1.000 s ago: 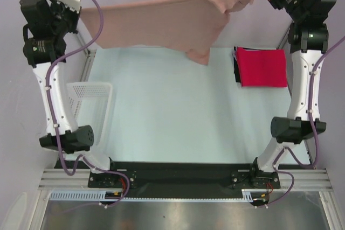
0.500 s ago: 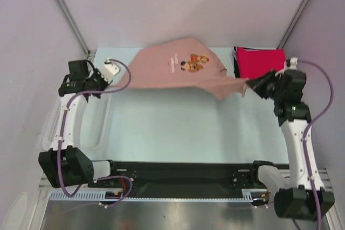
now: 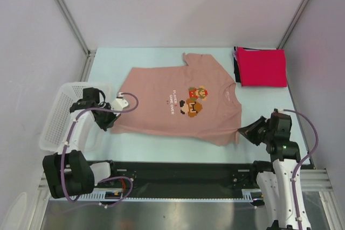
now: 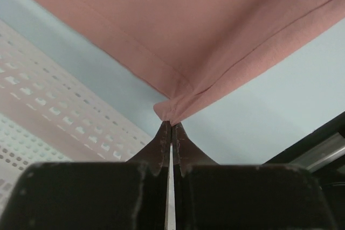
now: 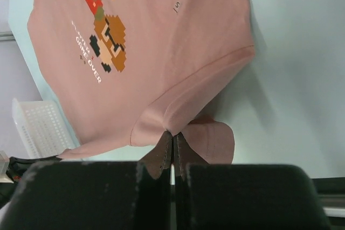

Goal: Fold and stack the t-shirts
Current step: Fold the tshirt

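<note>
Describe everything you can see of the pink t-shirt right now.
The dusty-pink t-shirt is soft cloth, spread nearly flat on the pale table, with its pixel-character print and white text facing up. The left gripper and right gripper, both shut, each pinch a near corner. The right corner is bunched and slightly folded.

Top cam: high, behind arm bases, looks down on whole worktop (image 3: 151,63). L wrist cam: v. close, low, faces past L claw (image 4: 171,129) at pink shirt (image 4: 178,20) hem. R wrist cam: wider look past R claw (image 5: 172,137); shares shirt's print (image 5: 108,36) w/ top.
</note>
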Controlling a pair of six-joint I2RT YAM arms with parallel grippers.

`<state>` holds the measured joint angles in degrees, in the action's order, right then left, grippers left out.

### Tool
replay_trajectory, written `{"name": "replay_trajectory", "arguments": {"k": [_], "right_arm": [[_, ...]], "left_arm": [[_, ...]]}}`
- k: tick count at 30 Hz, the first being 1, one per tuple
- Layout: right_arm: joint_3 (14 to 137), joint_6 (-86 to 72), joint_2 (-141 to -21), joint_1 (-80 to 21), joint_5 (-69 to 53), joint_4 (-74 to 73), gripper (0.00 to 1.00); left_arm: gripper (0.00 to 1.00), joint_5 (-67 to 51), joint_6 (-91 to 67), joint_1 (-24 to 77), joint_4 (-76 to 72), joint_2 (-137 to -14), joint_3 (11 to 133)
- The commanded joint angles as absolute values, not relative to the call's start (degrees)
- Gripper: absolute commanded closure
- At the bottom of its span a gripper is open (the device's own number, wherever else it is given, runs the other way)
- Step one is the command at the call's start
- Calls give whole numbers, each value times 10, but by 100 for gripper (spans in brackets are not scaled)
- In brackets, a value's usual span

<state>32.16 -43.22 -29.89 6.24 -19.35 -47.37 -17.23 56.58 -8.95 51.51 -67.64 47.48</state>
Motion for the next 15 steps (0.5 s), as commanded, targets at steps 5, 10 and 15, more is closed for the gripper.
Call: {"name": "replay_trajectory", "arguments": {"k": [5,10,15], "right_arm": [[270,-442,-429,64,-211,-246,100],[328,-391,-582,62,-182,-81,100],[400,-324,-752,60,-201,-21,100]], "left_arm": [[100,-160,506,-93,433,-724,503],[100,-161,463,-91,359,-808,554],[100,-161,454,-85,348,-874,590]]}}
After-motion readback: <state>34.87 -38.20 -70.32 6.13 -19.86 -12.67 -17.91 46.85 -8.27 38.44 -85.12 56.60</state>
